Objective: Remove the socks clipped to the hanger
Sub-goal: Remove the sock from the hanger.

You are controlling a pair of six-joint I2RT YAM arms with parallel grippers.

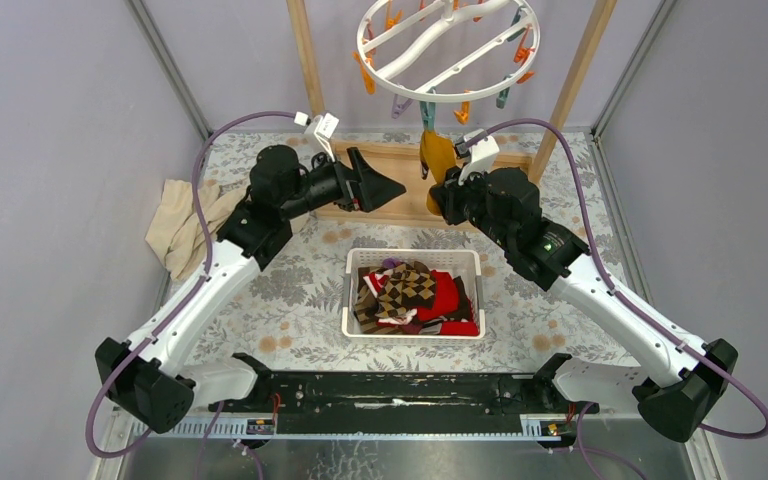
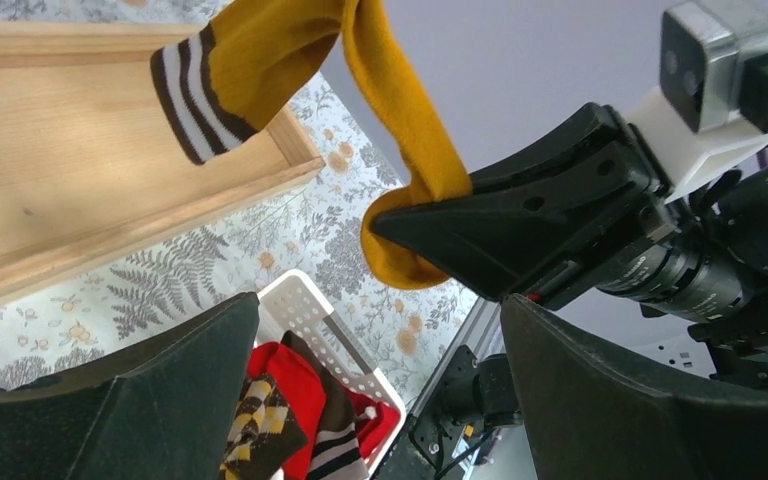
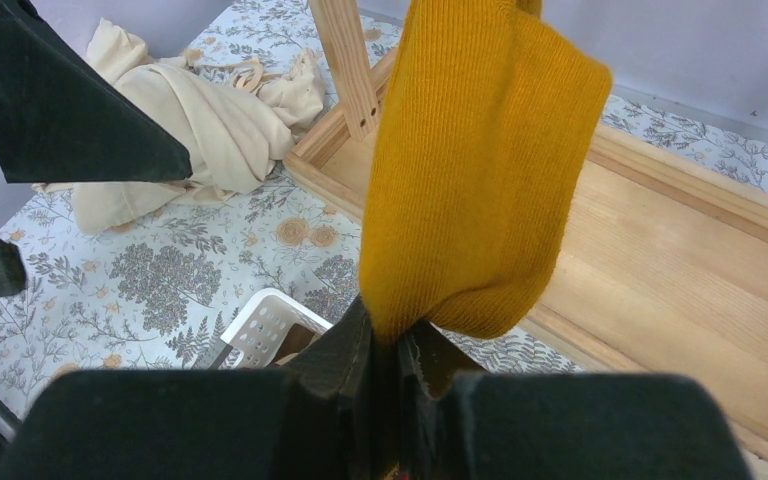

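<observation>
Hanging vertically from hanger (image 1: 450, 96), mustard sock (image 3: 470, 180) has its bottom in right claw (image 3: 397, 345).

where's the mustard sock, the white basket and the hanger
mustard sock (image 3: 470, 170), right wrist view, middle of its knit body
white basket (image 1: 457, 259), top external view, far wall
hanger (image 1: 450, 96), top external view, near edge of its ring

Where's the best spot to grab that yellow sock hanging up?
Its bottom end, coming from underneath. The yellow sock hangs down from a clip on the hanger, so that end dangles free with room below. The right gripper is shut on it there.
</observation>
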